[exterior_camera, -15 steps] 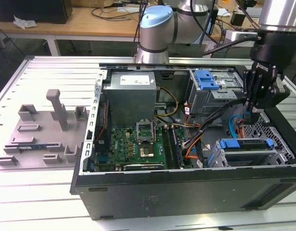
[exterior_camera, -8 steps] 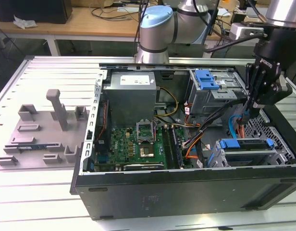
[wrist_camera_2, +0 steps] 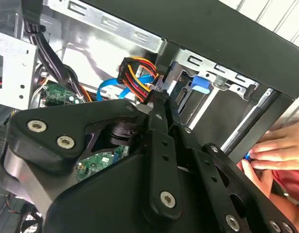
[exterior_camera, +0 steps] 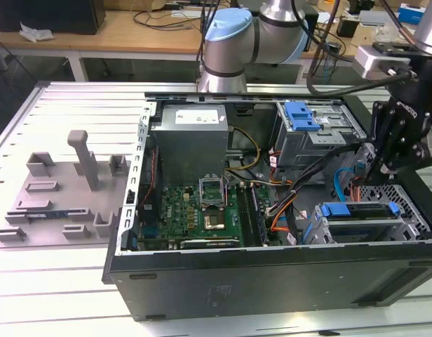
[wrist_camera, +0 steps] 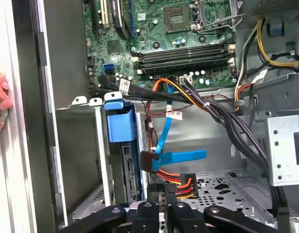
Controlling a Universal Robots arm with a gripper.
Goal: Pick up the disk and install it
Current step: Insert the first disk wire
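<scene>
The silver hard drive in its bright blue plastic carrier (exterior_camera: 358, 210) sits in the drive bay at the corner of the open black computer case (exterior_camera: 272, 281), on the exterior view's right. The case lies on its side on the ribbed metal desk (exterior_camera: 62, 295). The first wrist view shows the carrier's blue handle (wrist_camera: 119, 121) edge-on in the bay.

The black tool (exterior_camera: 381, 168) hangs inside the case just beside that bay. Its jaws stand close together in the second wrist view (wrist_camera_2: 159, 104), with the tips at the black connector of the red, yellow and orange wire bundle (wrist_camera: 171, 187). I cannot tell whether they pinch it.

A person's hand (wrist_camera_2: 278, 150) is beyond the case's outer edge.
</scene>
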